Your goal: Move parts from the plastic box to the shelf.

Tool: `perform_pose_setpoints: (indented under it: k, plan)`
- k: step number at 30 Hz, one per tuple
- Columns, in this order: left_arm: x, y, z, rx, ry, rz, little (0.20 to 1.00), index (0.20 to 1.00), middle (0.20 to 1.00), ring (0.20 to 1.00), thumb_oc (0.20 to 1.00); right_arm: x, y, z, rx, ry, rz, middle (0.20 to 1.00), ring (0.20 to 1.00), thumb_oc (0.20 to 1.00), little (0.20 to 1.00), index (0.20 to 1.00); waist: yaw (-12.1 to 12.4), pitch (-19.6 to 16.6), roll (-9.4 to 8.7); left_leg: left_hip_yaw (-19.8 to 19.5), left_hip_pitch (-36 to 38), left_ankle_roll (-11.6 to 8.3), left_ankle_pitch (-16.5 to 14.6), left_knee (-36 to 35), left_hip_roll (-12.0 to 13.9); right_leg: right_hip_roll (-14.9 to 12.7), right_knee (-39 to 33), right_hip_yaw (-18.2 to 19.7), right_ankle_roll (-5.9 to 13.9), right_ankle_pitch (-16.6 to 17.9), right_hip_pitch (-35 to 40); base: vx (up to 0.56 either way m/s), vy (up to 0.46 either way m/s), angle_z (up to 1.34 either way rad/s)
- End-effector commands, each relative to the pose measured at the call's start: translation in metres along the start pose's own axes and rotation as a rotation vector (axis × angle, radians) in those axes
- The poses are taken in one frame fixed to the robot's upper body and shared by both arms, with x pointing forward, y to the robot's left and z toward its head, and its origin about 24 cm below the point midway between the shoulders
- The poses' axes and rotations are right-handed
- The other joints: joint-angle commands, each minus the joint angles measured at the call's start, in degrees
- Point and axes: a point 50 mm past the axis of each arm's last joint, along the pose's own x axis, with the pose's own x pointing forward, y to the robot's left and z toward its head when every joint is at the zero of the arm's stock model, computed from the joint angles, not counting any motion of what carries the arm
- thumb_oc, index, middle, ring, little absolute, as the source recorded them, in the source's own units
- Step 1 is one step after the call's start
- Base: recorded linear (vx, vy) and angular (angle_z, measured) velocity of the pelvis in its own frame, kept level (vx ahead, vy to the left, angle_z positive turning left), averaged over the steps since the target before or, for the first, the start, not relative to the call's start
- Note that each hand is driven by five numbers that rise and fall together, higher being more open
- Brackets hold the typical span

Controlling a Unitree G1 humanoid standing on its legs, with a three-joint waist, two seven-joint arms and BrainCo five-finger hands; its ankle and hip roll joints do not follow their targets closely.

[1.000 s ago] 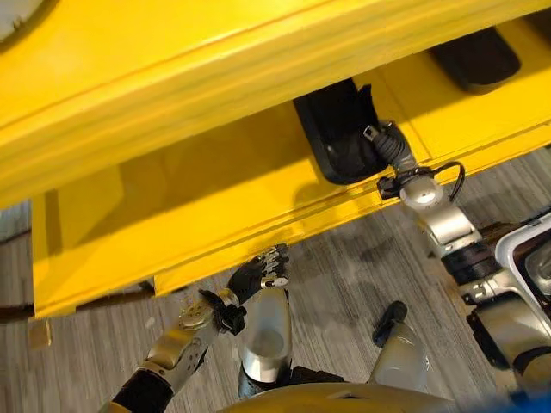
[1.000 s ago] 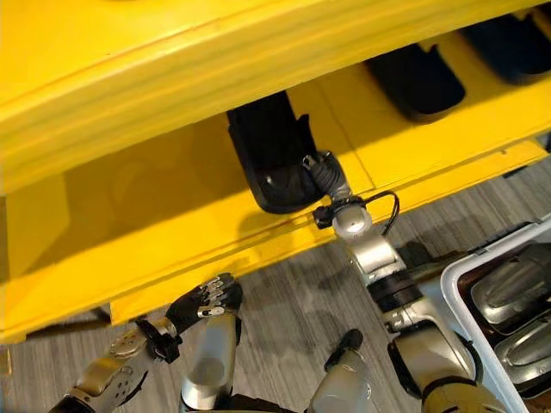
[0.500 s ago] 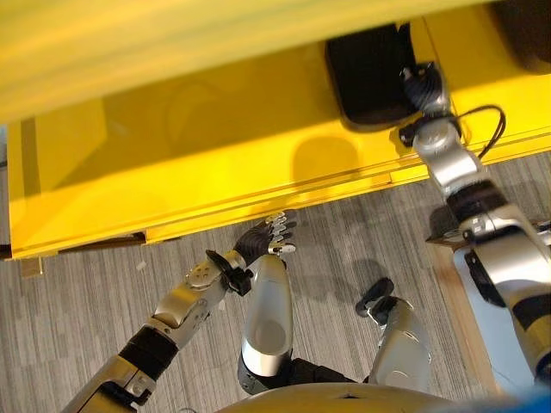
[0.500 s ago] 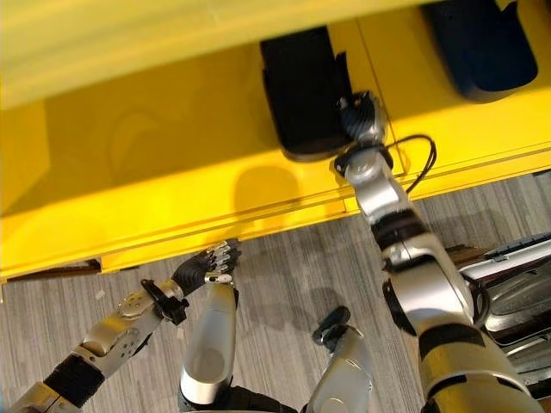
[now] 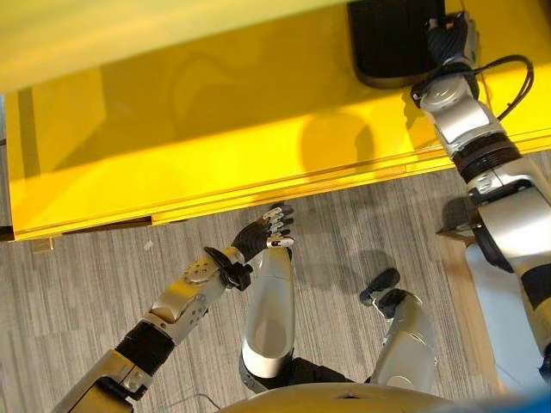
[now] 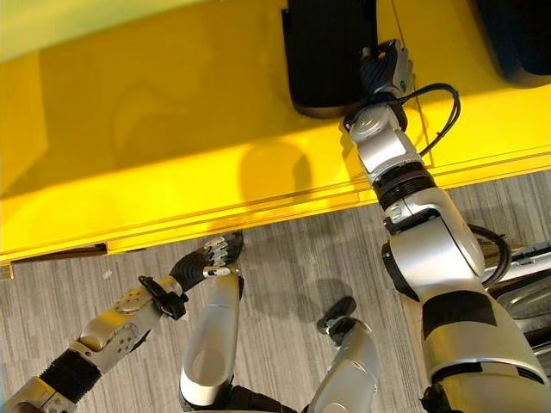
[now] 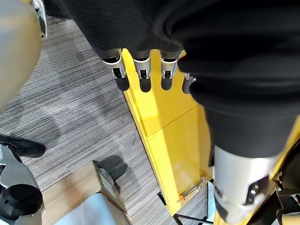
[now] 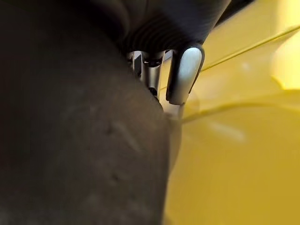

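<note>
Yellow shelf [image 5: 215, 129]: we see its broad flat deck running across the head views above the grey striped floor [image 5: 86, 284], front lip toward us. Black part [image 6: 331, 52]: we record it lying flat on the shelf deck, near the front edge, toward the right side. A second dark part [image 6: 516, 39] sits further right on the same deck, well apart from the first. Right hand [image 6: 385, 69]: we find it reaching over the shelf lip, resting against the right side of the black part; its wrist view shows the dark part pressed close with a thumb [image 8: 185, 75] beside it, but we cannot tell whether the fingers are curled on it or straight. Left hand [image 5: 263, 237]: we note it low before the shelf front, over the floor, holding nothing, with fingers [image 7: 140, 79] loosely extended in a row, slightly apart, touching nothing.
</note>
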Motion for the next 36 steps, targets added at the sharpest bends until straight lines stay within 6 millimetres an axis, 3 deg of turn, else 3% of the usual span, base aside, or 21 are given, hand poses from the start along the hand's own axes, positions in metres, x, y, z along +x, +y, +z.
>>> perform_pose_setpoints:
  k: [1, 5, 9, 23, 36]
  plan:
    - [0.0, -0.018, 0.01, -0.008, -0.061, -0.078, 1.0, 1.0, 1.0, 1.0, 1.0, 0.005, -0.012, 0.008, -0.024, -0.046, -0.043, 0.2, 0.2, 0.2, 0.2, 0.2, 1.2, -1.2, 1.18, 4.4, -3.1, 6.1, 1.3, 0.2, -3.2, 3.6, 6.3, -3.3, -0.88, -2.1, 0.2, 0.0, 0.0, 0.0]
    - [-0.001, -0.017, 0.013, -0.009, -0.071, -0.082, 1.0, 1.0, 1.0, 1.0, 1.0, 0.007, -0.019, 0.024, -0.13, -0.118, -0.09, 0.2, 0.2, 0.2, 0.2, 0.2, 1.5, -1.2, 1.42, 4.2, -5.1, 6.49, 0.9, 1.6, -3.3, 3.7, 8.0, -3.6, -1.17, -2.3, -1.6, 0.0, 0.0, 0.0]
    - [-0.003, -0.017, 0.013, -0.001, -0.07, -0.087, 1.0, 1.0, 1.0, 1.0, 1.0, 0.009, -0.022, 0.025, -0.179, -0.118, -0.103, 0.2, 0.2, 0.2, 0.2, 0.2, 1.8, -1.2, 1.25, 4.0, -6.0, 6.55, 1.0, 1.9, -3.4, 4.1, 7.9, -4.0, -1.29, -2.2, -2.0, 0.01, -0.026, 0.05]
    - [-0.006, -0.01, 0.011, 0.015, -0.054, -0.084, 1.0, 1.0, 1.0, 1.0, 1.0, 0.013, -0.025, 0.009, -0.336, -0.086, -0.123, 0.2, 0.2, 0.2, 0.2, 0.2, 2.0, -1.2, 0.72, 4.1, -6.5, 6.74, 0.6, 2.5, -2.8, 4.5, 7.8, -4.7, -1.47, -2.0, -2.0, 0.01, -0.01, 0.0]
    - [-0.01, -0.002, 0.005, 0.021, -0.028, -0.08, 1.0, 1.0, 1.0, 1.0, 1.0, 0.012, -0.025, -0.026, -0.442, -0.053, -0.096, 0.2, 0.2, 0.2, 0.2, 0.2, 1.2, -1.2, 0.46, 4.3, -6.3, 6.85, -0.3, 3.7, -2.4, 5.2, 8.0, -4.3, -1.8, -2.1, -2.2, 0.03, -0.037, -0.01]
